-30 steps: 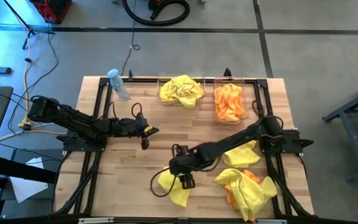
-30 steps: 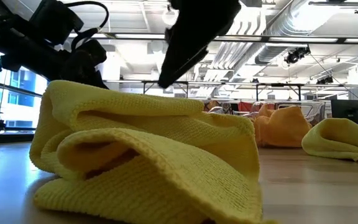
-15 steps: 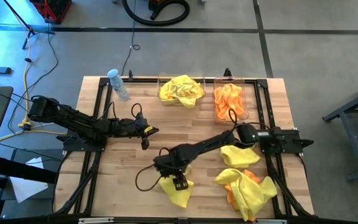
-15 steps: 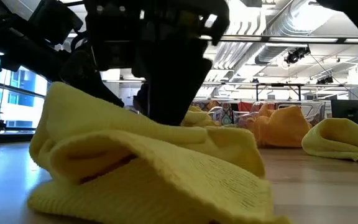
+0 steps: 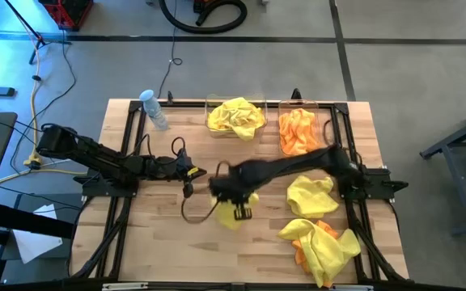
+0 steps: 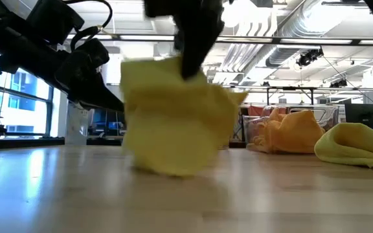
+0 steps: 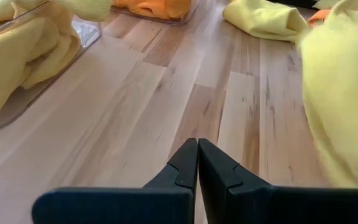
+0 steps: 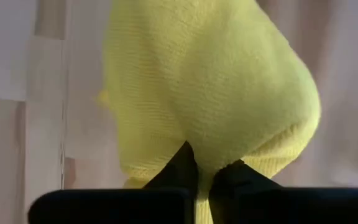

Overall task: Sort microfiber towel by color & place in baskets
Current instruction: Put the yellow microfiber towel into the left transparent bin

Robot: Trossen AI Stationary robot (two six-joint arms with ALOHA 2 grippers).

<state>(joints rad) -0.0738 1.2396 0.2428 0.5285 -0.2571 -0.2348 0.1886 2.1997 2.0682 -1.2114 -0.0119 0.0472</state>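
My right gripper [image 5: 240, 210] hangs over the middle of the table, shut on a yellow towel [image 6: 173, 120] that droops in a bunch below it. Whether the towel's lower end [image 6: 168, 169] touches the wood, I cannot tell. My left gripper [image 5: 189, 175] waits shut, just left of that towel and low over the table. At the far edge, one clear basket [image 5: 235, 118] holds yellow towels and the other [image 5: 300, 132] holds orange ones. Another yellow towel [image 5: 312, 195] lies on the table at the right. A yellow and orange heap [image 5: 324, 245] lies at the near right. My right gripper pinches a bunched fold at the yellow towel's top [image 8: 205, 163] between its two fingers, coming from above and pointing steeply down. How many layers it has cannot be told. The towel hangs slack below the fingers [image 6: 192, 70] as a rounded bundle.
A small clear bottle [image 5: 154, 109] with a pale blue cap stands at the far left of the table. The black frame rails [image 5: 133, 129] run along the table's sides and far edge. Bare wood [image 5: 160, 242] lies at the near left.
My right gripper has come down onto the yellow towel spread at the near middle of the table and shut on it. It has then risen and gone toward the far edge. The towel has been gathered off the wood into a hanging bunch.
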